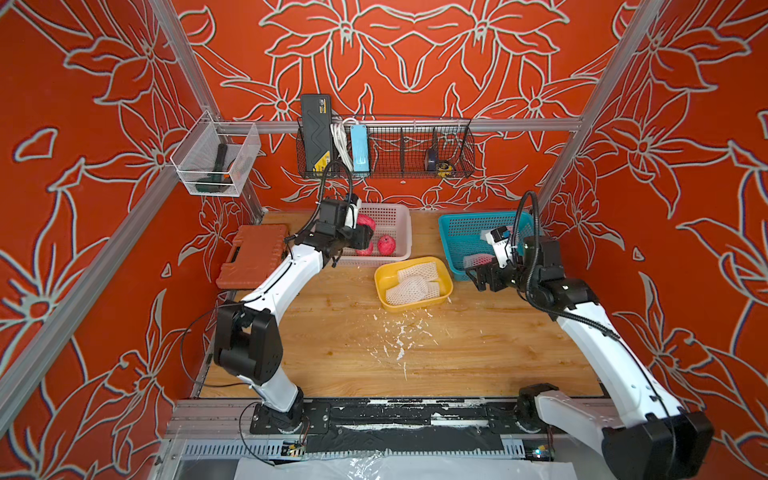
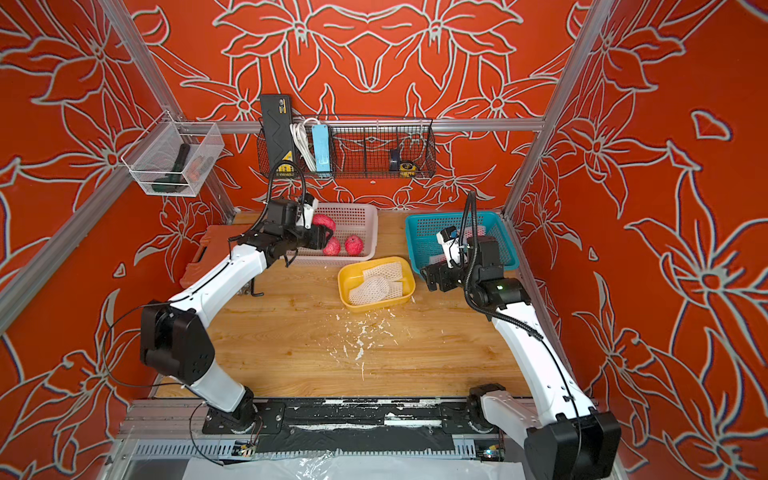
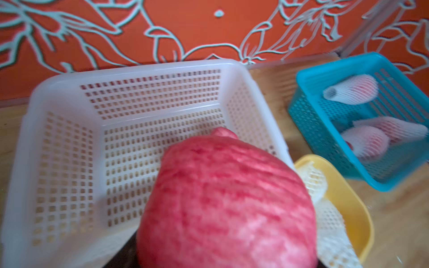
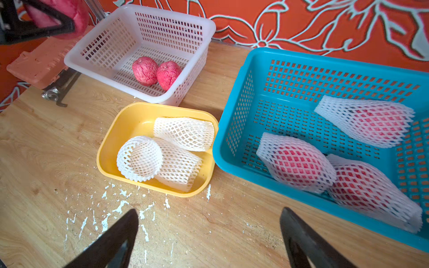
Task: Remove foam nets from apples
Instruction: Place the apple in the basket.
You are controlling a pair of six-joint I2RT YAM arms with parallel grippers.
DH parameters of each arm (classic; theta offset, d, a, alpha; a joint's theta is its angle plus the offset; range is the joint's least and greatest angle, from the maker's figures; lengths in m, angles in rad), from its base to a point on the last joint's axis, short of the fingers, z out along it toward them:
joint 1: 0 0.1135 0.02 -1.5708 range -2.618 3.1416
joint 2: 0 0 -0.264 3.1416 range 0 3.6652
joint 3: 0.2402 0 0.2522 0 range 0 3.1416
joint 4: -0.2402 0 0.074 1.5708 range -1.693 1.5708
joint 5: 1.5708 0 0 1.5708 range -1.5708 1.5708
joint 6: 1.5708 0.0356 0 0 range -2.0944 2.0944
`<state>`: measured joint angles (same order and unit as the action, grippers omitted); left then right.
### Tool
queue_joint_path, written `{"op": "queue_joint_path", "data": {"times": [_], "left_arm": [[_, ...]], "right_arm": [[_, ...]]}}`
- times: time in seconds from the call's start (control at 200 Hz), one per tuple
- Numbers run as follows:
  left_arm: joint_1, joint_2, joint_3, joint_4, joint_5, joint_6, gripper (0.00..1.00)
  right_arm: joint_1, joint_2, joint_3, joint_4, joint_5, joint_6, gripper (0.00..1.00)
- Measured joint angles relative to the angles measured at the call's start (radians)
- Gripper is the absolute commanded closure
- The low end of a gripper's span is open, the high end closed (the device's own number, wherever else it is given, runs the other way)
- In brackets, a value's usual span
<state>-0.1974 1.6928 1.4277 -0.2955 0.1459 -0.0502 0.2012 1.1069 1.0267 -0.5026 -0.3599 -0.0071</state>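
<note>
- The left gripper (image 1: 366, 233) is clamped round a bare apple (image 3: 227, 204), above the white basket (image 4: 210, 30) at the far left.
- The right gripper (image 4: 209, 215) gapes wide and empty, just beside the blue basket (image 4: 301, 54).
- Risk: let go from this height, the fruit may strike the two loose apples (image 4: 145, 70) below, bruising them.
- Three netted apples (image 4: 297, 162) wait in the blue basket, pink showing through white diamond mesh.
- Three empty foam nets (image 4: 183, 133) lie in the yellow tray (image 4: 130, 125).

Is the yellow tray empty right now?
No, the yellow tray holds white foam nets, as the right wrist view shows.
</note>
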Motion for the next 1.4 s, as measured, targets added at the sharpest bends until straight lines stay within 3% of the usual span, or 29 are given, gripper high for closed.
{"op": "queue_joint_path", "data": {"times": [0.275, 0.561, 0.701, 0.956, 1.196, 1.246, 1.401], "left_arm": [[0.101, 0.323, 0.153, -0.037, -0.012, 0.021, 0.46], [0.124, 0.418, 0.233, -0.081, 0.007, 0.024, 0.44], [0.124, 0.436, 0.243, -0.084, 0.036, 0.024, 0.36], [0.114, 0.445, 0.225, -0.085, 0.062, 0.01, 0.15], [0.11, 0.402, 0.154, -0.064, 0.074, -0.014, 0.06], [0.109, 0.372, 0.124, -0.053, 0.071, -0.026, 0.02], [0.103, 0.229, -0.012, 0.003, 0.041, -0.063, 0.01]], "right_arm": [[-0.004, 0.152, 0.115, 0.009, 0.026, -0.014, 0.05], [-0.082, 0.411, 0.325, -0.007, 0.168, -0.021, 0.04], [-0.116, 0.541, 0.406, -0.033, 0.262, -0.065, 0.02], [-0.138, 0.756, 0.633, -0.073, 0.459, -0.299, 0.02], [-0.138, 0.871, 0.709, -0.119, 0.596, -0.594, 0.02], [-0.138, 0.888, 0.713, -0.13, 0.617, -0.649, 0.02], [-0.138, 0.945, 0.744, -0.148, 0.681, -0.773, 0.02]]}}
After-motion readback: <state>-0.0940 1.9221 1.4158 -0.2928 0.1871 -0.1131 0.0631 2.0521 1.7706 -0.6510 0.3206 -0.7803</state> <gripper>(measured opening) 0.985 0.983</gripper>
